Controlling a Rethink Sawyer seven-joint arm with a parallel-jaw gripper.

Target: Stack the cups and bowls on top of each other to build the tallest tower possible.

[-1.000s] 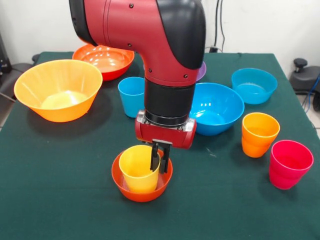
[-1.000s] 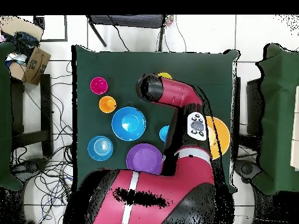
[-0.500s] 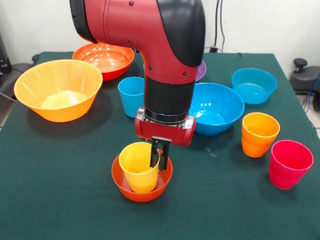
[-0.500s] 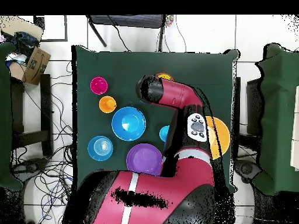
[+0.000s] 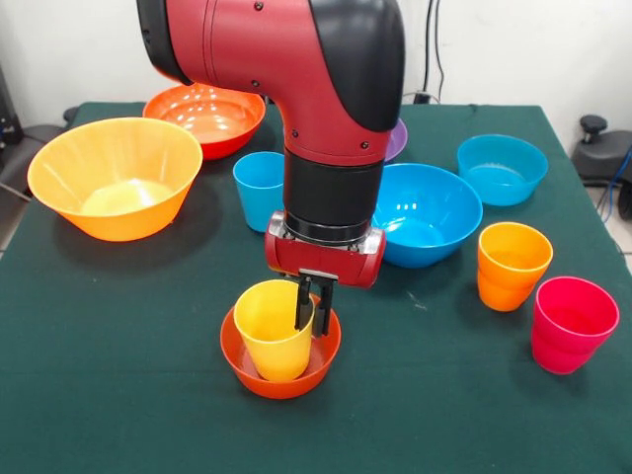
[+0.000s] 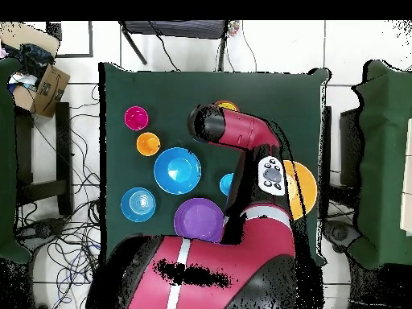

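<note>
Because the arm point(image 5: 326, 89) comes down nearly vertical over the bench's point(image 5: 118, 395) front-middle, a crooked lift could drag the small red-orange bowl point(image 5: 280, 373) along or tip the yellow cup point(image 5: 275, 331) out of it. Wrist plumb, the tool point(image 5: 315, 308) is clenched on the cup's rim, one finger inside, one outside.

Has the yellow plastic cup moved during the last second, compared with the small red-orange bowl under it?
Yes. The yellow plastic cup, held at its rim by the hand, has shifted slightly in the small red-orange plastic bowl, which stayed in place.
</note>
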